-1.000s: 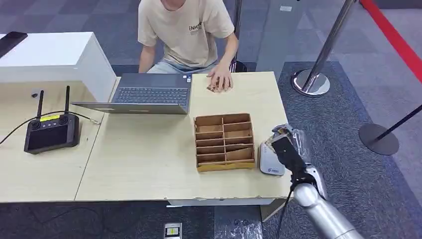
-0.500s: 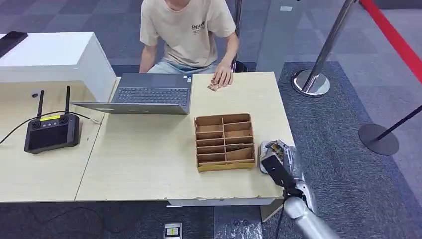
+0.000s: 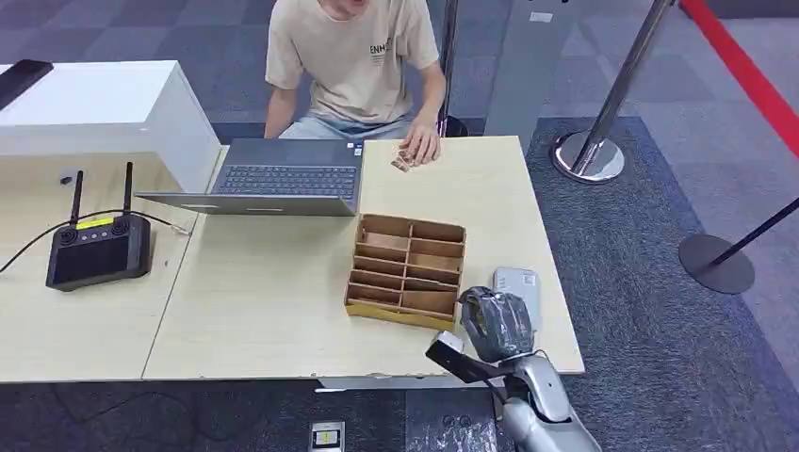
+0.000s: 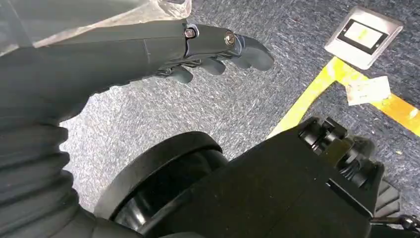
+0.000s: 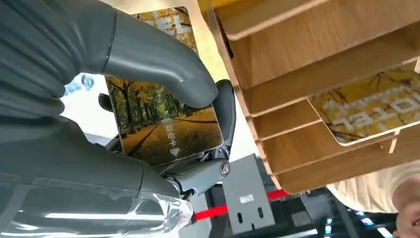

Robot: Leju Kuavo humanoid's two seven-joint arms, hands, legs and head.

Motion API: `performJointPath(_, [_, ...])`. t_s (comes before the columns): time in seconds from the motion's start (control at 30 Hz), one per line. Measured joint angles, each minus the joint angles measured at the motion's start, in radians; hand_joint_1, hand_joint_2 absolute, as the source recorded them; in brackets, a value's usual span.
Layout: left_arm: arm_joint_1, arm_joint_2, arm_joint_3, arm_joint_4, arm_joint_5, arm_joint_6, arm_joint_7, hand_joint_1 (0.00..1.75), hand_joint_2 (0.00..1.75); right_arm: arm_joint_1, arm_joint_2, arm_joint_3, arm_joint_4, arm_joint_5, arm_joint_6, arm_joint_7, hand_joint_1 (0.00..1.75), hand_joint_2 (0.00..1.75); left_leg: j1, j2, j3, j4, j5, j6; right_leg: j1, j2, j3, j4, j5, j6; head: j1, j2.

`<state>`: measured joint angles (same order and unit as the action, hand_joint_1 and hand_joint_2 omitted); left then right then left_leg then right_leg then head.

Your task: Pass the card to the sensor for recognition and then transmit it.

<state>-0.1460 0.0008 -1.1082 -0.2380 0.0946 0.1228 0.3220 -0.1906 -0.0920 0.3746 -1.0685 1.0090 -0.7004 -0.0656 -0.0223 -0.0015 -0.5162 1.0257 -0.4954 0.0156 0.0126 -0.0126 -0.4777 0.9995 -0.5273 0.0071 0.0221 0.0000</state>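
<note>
My right hand hovers over the table's front right corner, just in front of the white sensor and beside the wooden organizer. In the right wrist view that hand pinches a card printed with an autumn tree avenue between thumb and fingers. The organizer's slots lie close beside it, one holding another yellow card. My left hand hangs over the carpet with its fingers stretched out, holding nothing.
A person sits at the far side, a hand on some cards. A laptop, a black controller and a white box stand to the left. Stanchion bases stand on the right.
My right hand has come down from above the sensor to the table's front edge, moving left. The wooden organizer has slid left and turned slightly.
</note>
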Motion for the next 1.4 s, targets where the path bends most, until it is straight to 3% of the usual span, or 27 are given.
performJointPath(0.5, [-0.001,0.0,0.002,0.0,-0.004,-0.008,-0.008,0.0,1.75,-0.007,0.029,-0.033,0.016,-0.091,0.0,-0.034,1.75,1.75,0.0,0.0,0.0,0.0,0.0,0.0,0.0,0.0,0.0,0.0,0.0,0.0,0.0,0.0])
performJointPath(0.7, [-0.001,0.0,0.002,0.0,-0.014,-0.011,-0.011,0.0,1.75,-0.024,0.034,-0.072,-0.035,-0.114,-0.001,-0.05,1.75,1.75,0.0,0.0,0.0,0.0,0.0,0.0,0.0,0.0,0.0,0.0,0.0,0.0,0.0,0.0])
performJointPath(0.87, [-0.004,0.0,0.002,0.0,-0.022,-0.021,-0.011,0.0,1.75,-0.056,0.02,-0.092,-0.089,-0.108,-0.001,-0.003,1.75,1.75,0.0,0.0,0.0,0.0,0.0,0.0,0.0,0.0,0.0,0.0,0.0,0.0,0.0,0.0])
performJointPath(1.2, [-0.015,0.0,0.001,0.0,-0.038,-0.036,-0.011,0.0,1.75,-0.159,-0.062,-0.08,-0.152,-0.08,0.0,0.14,1.75,1.75,0.0,0.0,0.0,0.001,0.0,0.0,-0.001,0.0,0.0,0.0,0.0,0.0,0.0,0.0])
performJointPath(1.4, [-0.016,0.0,0.001,0.0,-0.039,-0.037,-0.011,0.0,1.75,-0.183,-0.093,-0.055,-0.143,-0.104,0.0,0.164,1.75,1.75,0.0,0.0,0.0,0.0,0.0,0.0,0.0,0.0,0.0,0.0,0.0,0.0,0.0,0.0])
